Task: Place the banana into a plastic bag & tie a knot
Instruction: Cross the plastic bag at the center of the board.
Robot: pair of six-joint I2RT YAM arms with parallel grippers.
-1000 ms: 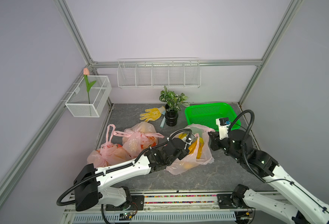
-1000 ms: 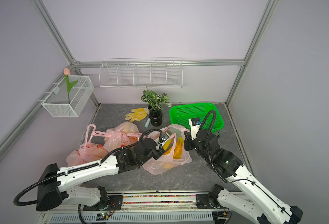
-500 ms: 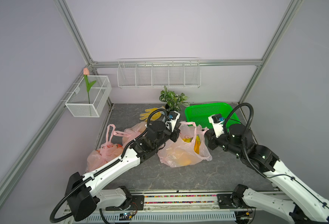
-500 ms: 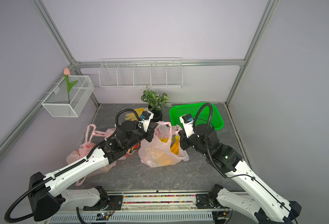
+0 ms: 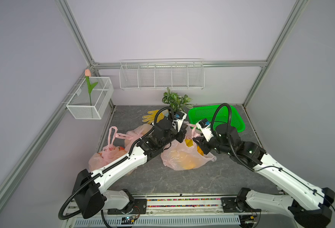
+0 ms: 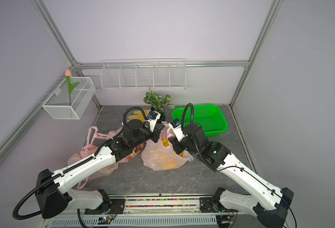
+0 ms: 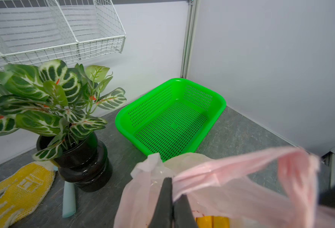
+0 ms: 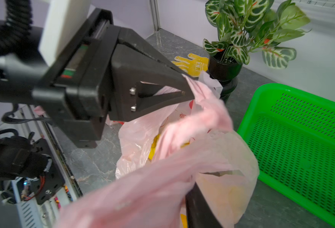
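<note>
My left gripper (image 7: 171,189) is pressed together, pinching one handle of the plastic bag (image 5: 182,158), which sits at the centre of both top views on the grey marbled table (image 5: 182,183). The banana (image 5: 188,142) is already inside, yellow through the pink film, so the packing is done. The knot is left, since the handles look raised but not yet crossed. My right gripper (image 5: 199,146) is at the other handle under draped film, and I cannot tell whether it grips. A green basket (image 5: 235,116) and potted plant (image 5: 175,99) stand behind, two filled bags (image 5: 111,156) lie left of centre, and pale lilac walls (image 5: 162,29) close the space in.
</note>
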